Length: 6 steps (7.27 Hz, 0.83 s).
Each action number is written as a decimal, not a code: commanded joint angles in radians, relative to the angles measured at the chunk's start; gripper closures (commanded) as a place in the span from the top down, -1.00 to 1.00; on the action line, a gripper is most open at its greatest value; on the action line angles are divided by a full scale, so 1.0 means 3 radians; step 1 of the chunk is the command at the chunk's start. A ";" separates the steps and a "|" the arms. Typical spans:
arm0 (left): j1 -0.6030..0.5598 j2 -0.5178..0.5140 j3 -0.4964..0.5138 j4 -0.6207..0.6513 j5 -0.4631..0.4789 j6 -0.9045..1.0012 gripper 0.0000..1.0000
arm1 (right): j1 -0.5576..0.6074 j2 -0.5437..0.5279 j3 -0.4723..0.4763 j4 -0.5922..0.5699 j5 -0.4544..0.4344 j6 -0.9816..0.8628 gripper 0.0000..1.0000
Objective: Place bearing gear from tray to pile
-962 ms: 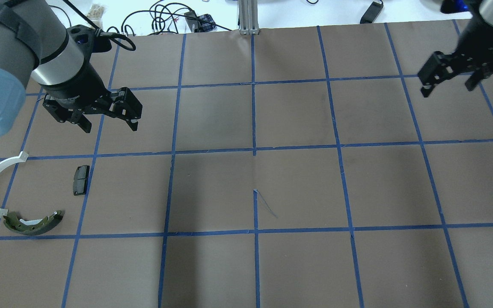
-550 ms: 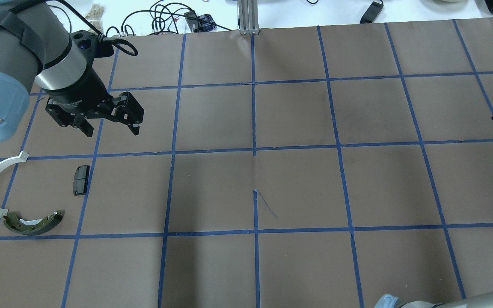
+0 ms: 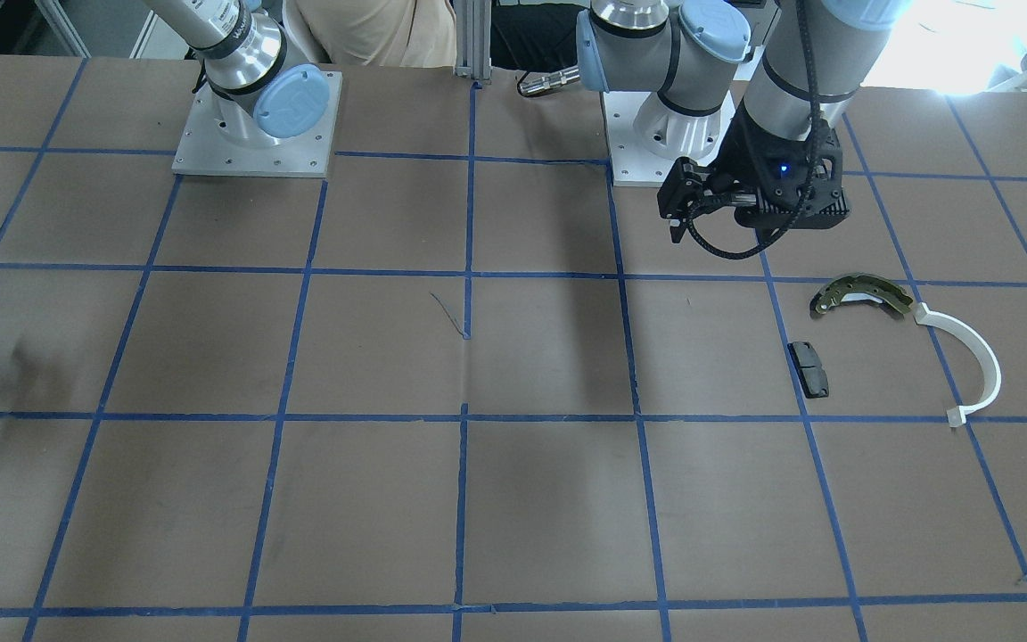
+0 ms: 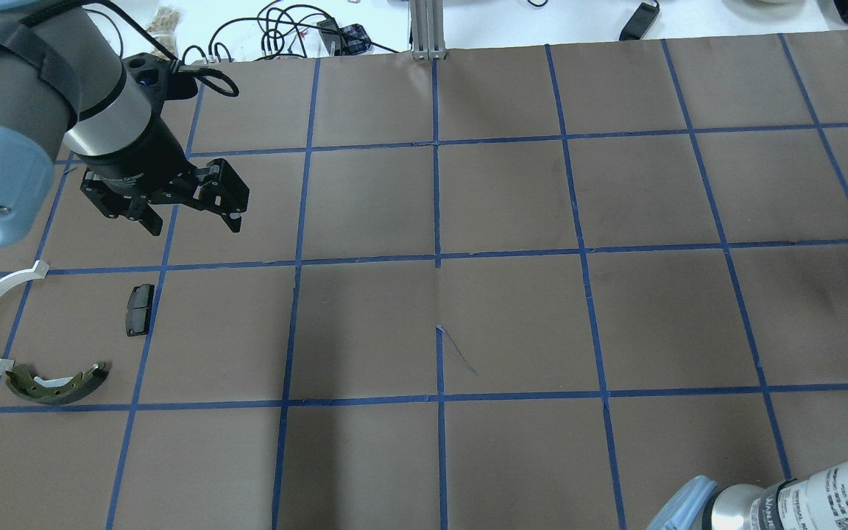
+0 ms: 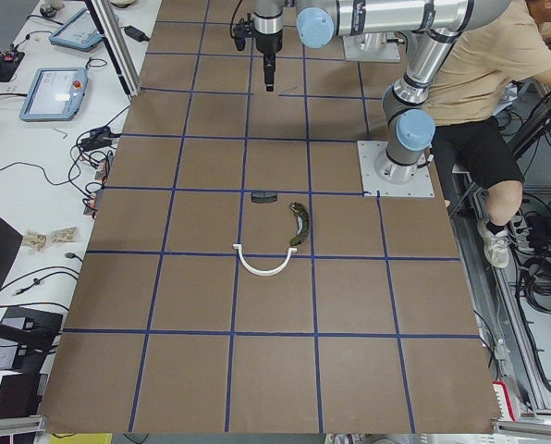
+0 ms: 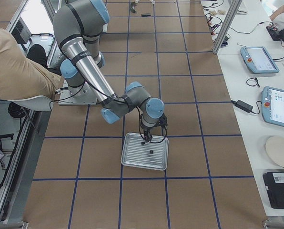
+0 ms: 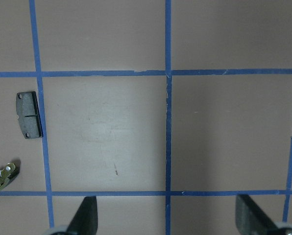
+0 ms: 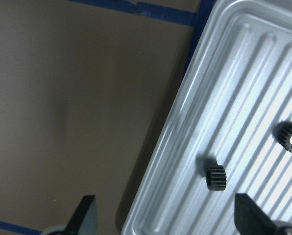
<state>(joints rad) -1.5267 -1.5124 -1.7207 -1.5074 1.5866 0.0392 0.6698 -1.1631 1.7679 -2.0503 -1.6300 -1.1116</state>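
Right tool (image 8: pixel 168 220) spread wide over tray (image 8: pixel 244 73) edge, ready to straddle bearing gear (image 8: pixel 215 176) at 2 o'clock. Left tool (image 4: pixel 193 222) wide, empty, off pile (image 4: pixel 56 384), at its 2 o'clock.

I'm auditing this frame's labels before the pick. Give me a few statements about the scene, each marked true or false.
1. Two black gears lie on the tray. True.
2. The right hand grips a gear. False: it is open and empty above the tray.
3. The left hand is open above the table. True.
4. The dark pad touches the brake shoe. False: they lie apart.
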 commanded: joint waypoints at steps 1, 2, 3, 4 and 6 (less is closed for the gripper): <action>0.0017 -0.0016 -0.0006 0.0014 0.0024 0.0007 1.00 | -0.0151 0.0225 0.0013 -0.0374 0.0065 -0.0170 1.00; 0.0017 -0.0026 -0.0006 0.0014 0.0024 0.0007 1.00 | -0.0162 0.0307 0.0018 -0.0426 0.0064 -0.0170 1.00; 0.0017 -0.0026 -0.0001 0.0019 0.0024 0.0007 1.00 | -0.0157 0.0323 0.0018 -0.0422 0.0085 -0.0165 0.96; 0.0017 -0.0026 -0.0006 0.0014 0.0024 0.0012 1.00 | -0.0162 0.0328 0.0018 -0.0416 0.0075 -0.0165 0.56; 0.0017 -0.0051 -0.0012 0.0034 0.0024 0.0083 1.00 | -0.0162 0.0308 0.0018 -0.0406 0.0014 -0.0165 -0.42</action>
<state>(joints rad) -1.5218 -1.5234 -1.7230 -1.5010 1.5938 0.0489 0.6218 -1.0680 1.7733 -2.1736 -1.6163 -1.1612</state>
